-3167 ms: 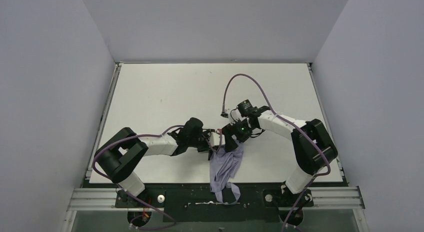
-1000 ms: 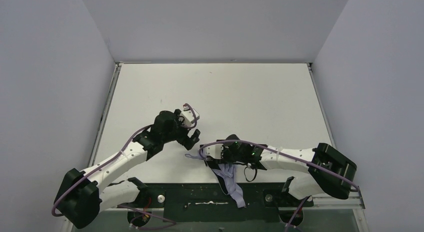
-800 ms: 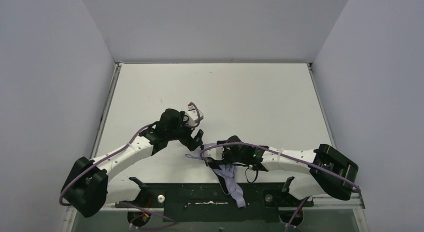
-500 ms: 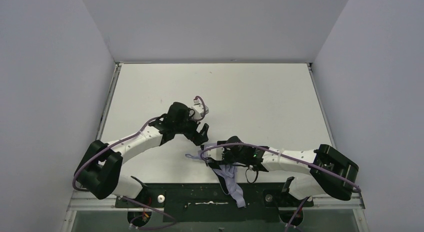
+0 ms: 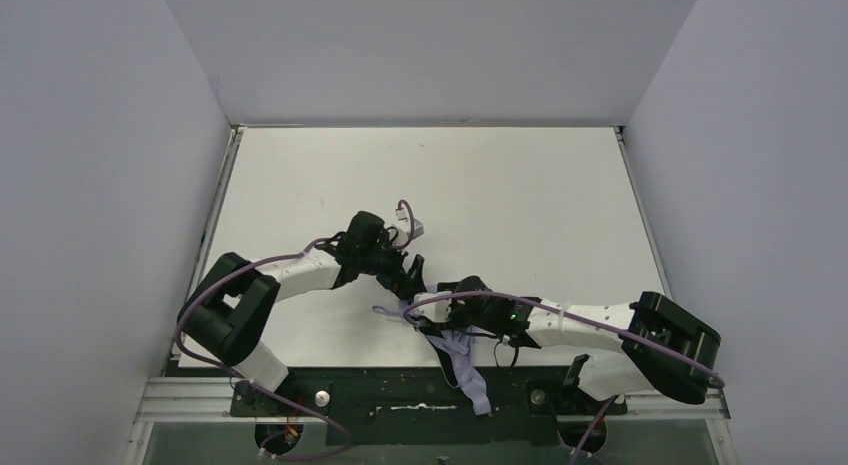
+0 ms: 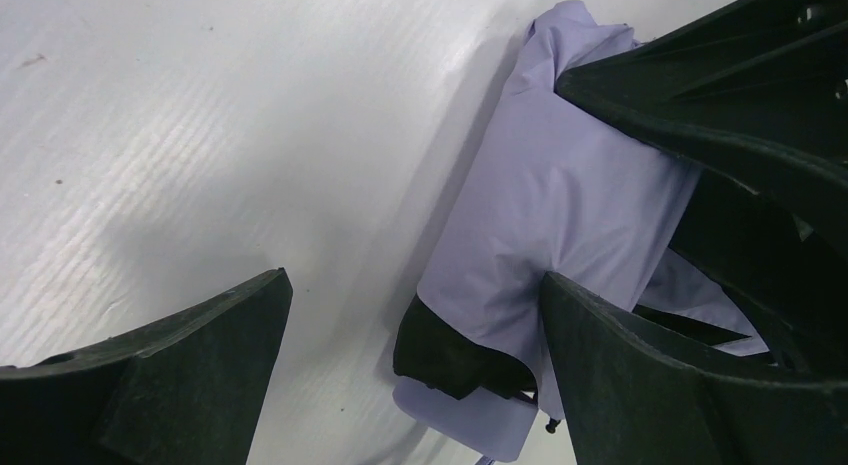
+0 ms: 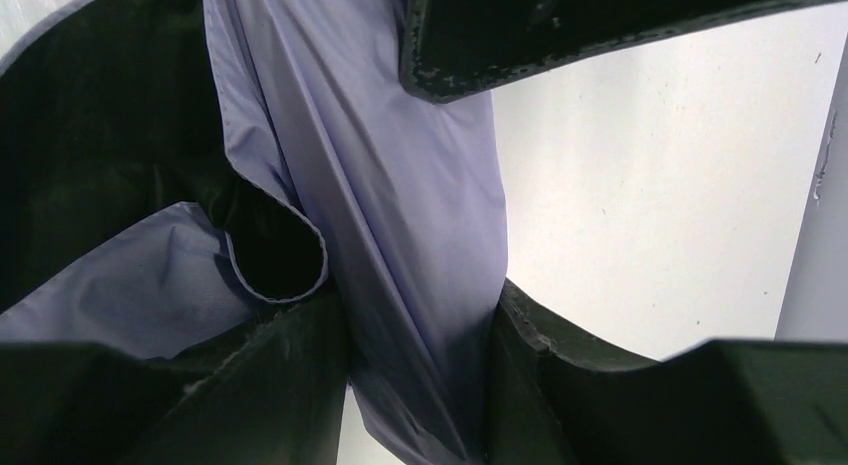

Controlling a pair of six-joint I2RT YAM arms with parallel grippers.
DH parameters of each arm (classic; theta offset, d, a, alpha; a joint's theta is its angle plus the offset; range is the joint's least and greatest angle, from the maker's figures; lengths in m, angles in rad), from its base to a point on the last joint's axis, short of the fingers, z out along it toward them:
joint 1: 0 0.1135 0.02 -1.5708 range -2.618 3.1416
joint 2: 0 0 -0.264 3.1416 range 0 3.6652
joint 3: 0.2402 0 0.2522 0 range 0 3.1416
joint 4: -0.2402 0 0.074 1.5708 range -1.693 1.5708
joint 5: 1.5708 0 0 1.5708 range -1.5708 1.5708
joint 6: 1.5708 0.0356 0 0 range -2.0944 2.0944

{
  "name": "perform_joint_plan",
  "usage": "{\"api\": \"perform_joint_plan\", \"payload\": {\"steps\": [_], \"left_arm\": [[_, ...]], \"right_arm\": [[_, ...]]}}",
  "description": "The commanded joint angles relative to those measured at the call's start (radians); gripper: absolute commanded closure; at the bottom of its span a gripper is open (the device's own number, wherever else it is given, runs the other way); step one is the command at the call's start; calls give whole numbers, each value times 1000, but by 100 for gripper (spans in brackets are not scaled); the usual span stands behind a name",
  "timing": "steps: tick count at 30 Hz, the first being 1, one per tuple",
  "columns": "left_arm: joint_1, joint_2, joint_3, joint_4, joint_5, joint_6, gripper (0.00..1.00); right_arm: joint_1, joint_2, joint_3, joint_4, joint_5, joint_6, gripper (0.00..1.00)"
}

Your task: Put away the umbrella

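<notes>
The pale lavender umbrella (image 5: 462,357) lies folded at the table's near edge, its loose fabric hanging over the black base rail. In the right wrist view my right gripper (image 7: 420,330) is shut on a bundled fold of the fabric (image 7: 400,185). My left gripper (image 5: 411,276) stands open just left of it. In the left wrist view, the left gripper (image 6: 415,285) has the umbrella's handle end between its fingers: the lavender cloth (image 6: 560,205), a black collar (image 6: 450,355) and the small handle (image 6: 465,417), close against the right finger (image 6: 660,385). The left finger (image 6: 170,385) is apart from it.
The white table (image 5: 520,185) stretches back to grey walls on three sides. Both arms meet near the front middle, their purple cables (image 5: 300,257) looping over them. The black base rail (image 5: 400,395) runs along the near edge under the hanging cloth.
My left arm has turned and opened its gripper beside the umbrella's handle end. The right gripper has kept its hold and barely moved.
</notes>
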Motion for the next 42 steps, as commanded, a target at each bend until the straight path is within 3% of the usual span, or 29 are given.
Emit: {"api": "perform_joint_plan", "payload": {"steps": [1,26,31,35,42], "left_arm": [[-7,51,31,56,93,-15,6],[-25,36,18,120,279,-76,3],[-33,57,34,58,255,-36,3],[-56,99,69,-72,197,44,11],[-88,139,92,-123,189,78,36]], "right_arm": [[-6,-4,-25,111,64,-6,83],[-6,32,-15,147,77,-14,83],[-5,28,-16,149,78,-6,83],[-5,15,-22,166,78,4,83],[-6,13,-29,200,79,17,83]]}}
